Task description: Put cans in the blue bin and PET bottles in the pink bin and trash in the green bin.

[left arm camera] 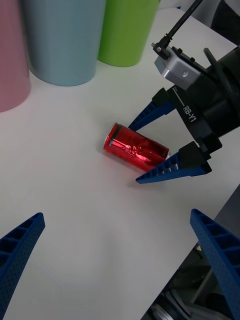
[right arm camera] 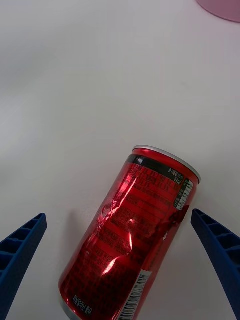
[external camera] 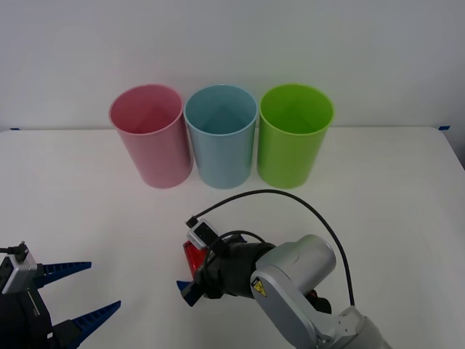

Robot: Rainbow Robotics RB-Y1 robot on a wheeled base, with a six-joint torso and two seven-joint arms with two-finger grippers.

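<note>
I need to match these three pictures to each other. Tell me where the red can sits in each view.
Front view: the red can peeks out beside the right gripper, near the table's front.
Right wrist view: it lies on its side between the open fingers.
Left wrist view: it lies mid-picture between the right gripper's fingers.
Shared landmark: the pink bin.

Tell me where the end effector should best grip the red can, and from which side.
Probably across the middle of its dented body: the red can lies on its side, and the open right end effector already straddles it, one finger on each long side.
</note>
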